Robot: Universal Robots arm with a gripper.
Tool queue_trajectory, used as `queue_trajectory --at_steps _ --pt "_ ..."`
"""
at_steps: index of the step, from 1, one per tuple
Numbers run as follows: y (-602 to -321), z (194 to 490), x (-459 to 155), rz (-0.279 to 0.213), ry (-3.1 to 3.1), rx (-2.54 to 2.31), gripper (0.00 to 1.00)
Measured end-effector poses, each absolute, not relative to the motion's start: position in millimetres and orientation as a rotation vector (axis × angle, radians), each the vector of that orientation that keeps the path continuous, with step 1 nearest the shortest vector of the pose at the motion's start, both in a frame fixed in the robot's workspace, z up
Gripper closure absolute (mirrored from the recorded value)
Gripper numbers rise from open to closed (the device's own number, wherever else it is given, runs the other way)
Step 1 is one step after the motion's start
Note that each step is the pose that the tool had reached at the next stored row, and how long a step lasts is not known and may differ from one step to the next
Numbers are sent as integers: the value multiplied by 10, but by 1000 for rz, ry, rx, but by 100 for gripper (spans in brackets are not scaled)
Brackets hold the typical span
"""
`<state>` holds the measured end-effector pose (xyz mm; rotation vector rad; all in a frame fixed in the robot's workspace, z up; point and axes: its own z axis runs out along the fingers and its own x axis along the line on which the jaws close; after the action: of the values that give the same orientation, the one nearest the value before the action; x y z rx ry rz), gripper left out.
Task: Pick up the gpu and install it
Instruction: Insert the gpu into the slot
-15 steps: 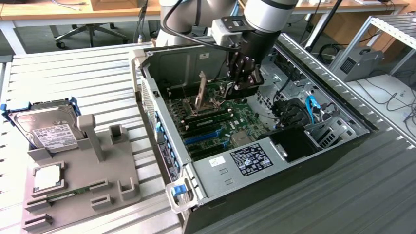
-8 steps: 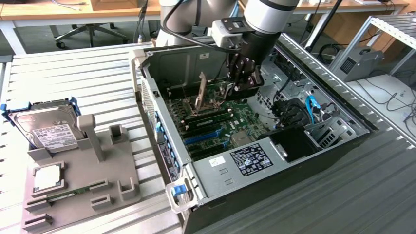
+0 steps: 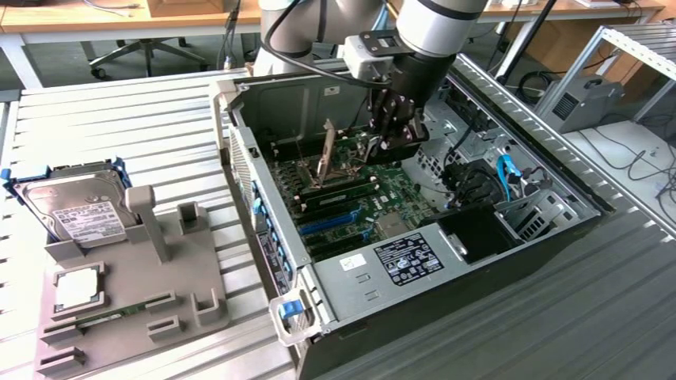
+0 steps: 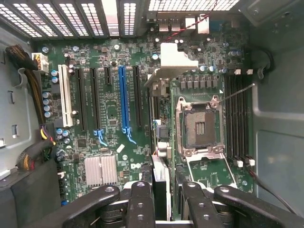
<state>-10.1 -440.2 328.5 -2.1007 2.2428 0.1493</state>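
My gripper [image 3: 395,136] is inside the open computer case [image 3: 549,214], above the green motherboard [image 3: 365,198]. In the wrist view the gripper [image 4: 164,194] is shut on the gpu [image 4: 161,178], a thin dark card seen edge-on between the black fingers [image 4: 141,199]. The card's silver bracket [image 4: 175,59] points toward the case's slotted rear wall. The card hangs over the board between the black expansion slots [image 4: 137,95] and the open processor socket [image 4: 199,124]. I cannot tell whether its edge touches a slot.
A long blue slot [image 4: 124,97] and a white slot [image 4: 63,95] lie beside the black ones. Left of the case a grey fixture [image 3: 158,277] carries a silver hard drive [image 3: 76,207], a processor [image 3: 76,286] and a memory stick [image 3: 106,318]. Cables [image 3: 502,178] run along the drive bays.
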Motion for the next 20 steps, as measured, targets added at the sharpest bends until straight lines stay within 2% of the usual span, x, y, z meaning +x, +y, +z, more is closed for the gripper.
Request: queue_trajectory --at_steps 20 --pt "-4436 3250 -135 149 2243 -2101 71"
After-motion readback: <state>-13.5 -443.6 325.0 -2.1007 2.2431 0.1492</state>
